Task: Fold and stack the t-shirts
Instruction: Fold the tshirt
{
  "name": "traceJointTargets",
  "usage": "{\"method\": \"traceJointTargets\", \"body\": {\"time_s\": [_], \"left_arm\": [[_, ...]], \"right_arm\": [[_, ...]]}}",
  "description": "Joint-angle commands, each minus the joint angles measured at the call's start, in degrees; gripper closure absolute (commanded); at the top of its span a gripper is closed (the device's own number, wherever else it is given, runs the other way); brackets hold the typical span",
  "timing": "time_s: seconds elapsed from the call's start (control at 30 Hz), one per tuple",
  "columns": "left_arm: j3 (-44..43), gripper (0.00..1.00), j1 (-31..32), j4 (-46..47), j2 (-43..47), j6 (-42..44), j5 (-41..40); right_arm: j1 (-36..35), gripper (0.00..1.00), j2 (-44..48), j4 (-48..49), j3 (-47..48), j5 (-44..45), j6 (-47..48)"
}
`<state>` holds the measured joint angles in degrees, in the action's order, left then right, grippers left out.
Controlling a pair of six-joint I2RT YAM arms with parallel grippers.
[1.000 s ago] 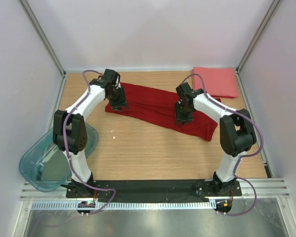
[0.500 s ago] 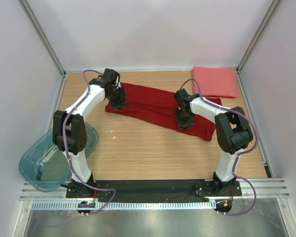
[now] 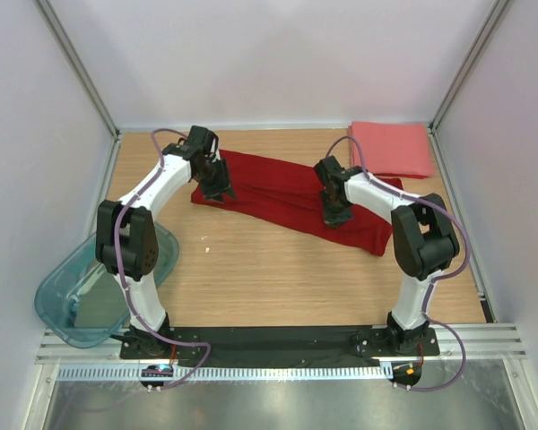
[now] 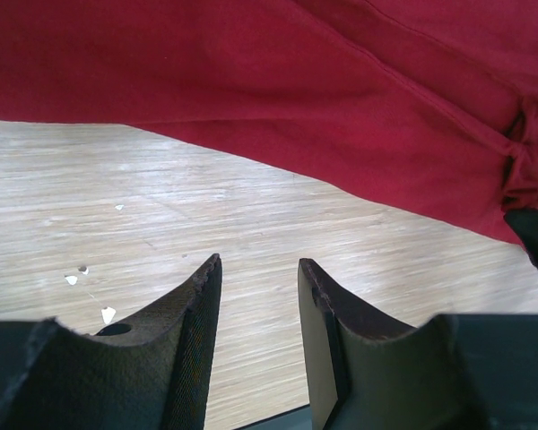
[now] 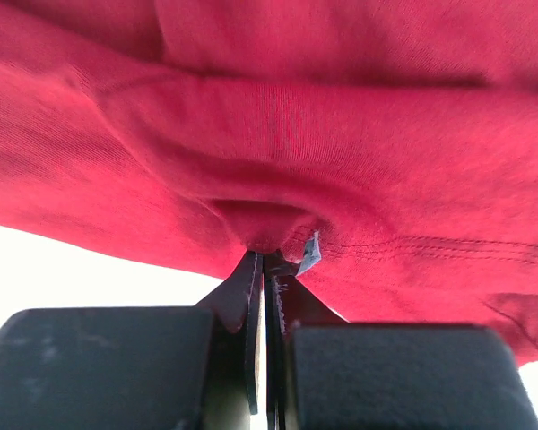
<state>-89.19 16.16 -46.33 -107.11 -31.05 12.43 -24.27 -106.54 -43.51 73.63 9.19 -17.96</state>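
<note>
One tool grips: the right tool (image 5: 265, 261) is clamped on an edge of the dark red shirt (image 5: 359, 134), while the left tool (image 4: 258, 265) gapes empty above the counter (image 4: 143, 202). The left should probably pinch its own edge before both lift evenly.

Spread shirt (image 3: 278, 193) across table (image 3: 278, 278) middle, folded shirt (image 3: 392, 149) in far right corner, bin (image 3: 72, 300) at left edge.

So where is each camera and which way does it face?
Top external: above, behind the robot, looking down on the table; both arms show.
Left wrist: on the left arm, facing the dark red shirt past the open left gripper.
Right wrist: close on the right gripper pinching that shirt.
All share the shirt.
</note>
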Motion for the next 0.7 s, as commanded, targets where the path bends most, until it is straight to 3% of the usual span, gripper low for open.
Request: {"method": "traceJointTargets", "body": {"time_s": [0.0, 0.2, 0.43, 0.67], "left_arm": [[-0.4, 0.59, 0.0, 0.5, 0.7, 0.0, 2.6], [-0.1, 0.59, 0.0, 0.9, 0.5, -0.1, 2.6], [-0.3, 0.59, 0.1, 0.4, 0.2, 0.1, 2.1], [0.4, 0.59, 0.1, 1.9, -0.1, 0.0, 1.0]], "right_arm": [[-0.2, 0.96, 0.4, -0.3, 4.0, 2.2, 0.7], [-0.2, 0.99, -0.3, -1.8, 7.1, 2.9, 1.2], [0.9, 0.99, -4.9, 1.3, 12.5, 10.4, -0.8], [2.6, 0.99, -11.7, 0.3, 24.9, 14.6, 0.8]]}}
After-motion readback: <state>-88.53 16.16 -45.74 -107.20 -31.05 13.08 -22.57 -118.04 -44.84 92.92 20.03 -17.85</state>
